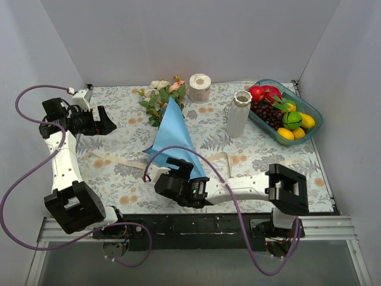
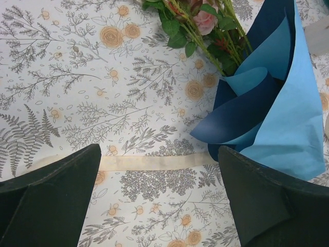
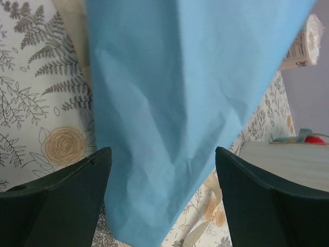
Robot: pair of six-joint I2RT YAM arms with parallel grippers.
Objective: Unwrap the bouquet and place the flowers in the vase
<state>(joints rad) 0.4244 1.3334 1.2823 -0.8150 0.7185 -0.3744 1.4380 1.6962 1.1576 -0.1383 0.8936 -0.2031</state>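
**Bouquet flat on the table, both grippers open**

The bouquet (image 1: 169, 128) lies mid-table. Its flowers (image 1: 162, 92) point to the far edge, and its blue paper (image 1: 172, 134) widens toward the near edge. The right gripper (image 3: 163, 206) hovers above that wide end with its jaws spread wide and gripping nothing. The left gripper (image 1: 110, 121) hangs near the left wall, also wide open, with bare table (image 1: 119, 190) between it and the bouquet. The beige ribbon (image 2: 154, 162) lies loose and flat across that stretch. The vase (image 1: 239, 114) stands upright to the right of the paper, apart from it and just beside the fruit basket (image 1: 315, 116) in the far right corner. A paper roll (image 1: 200, 87) stands at the far edge, near the blooms.
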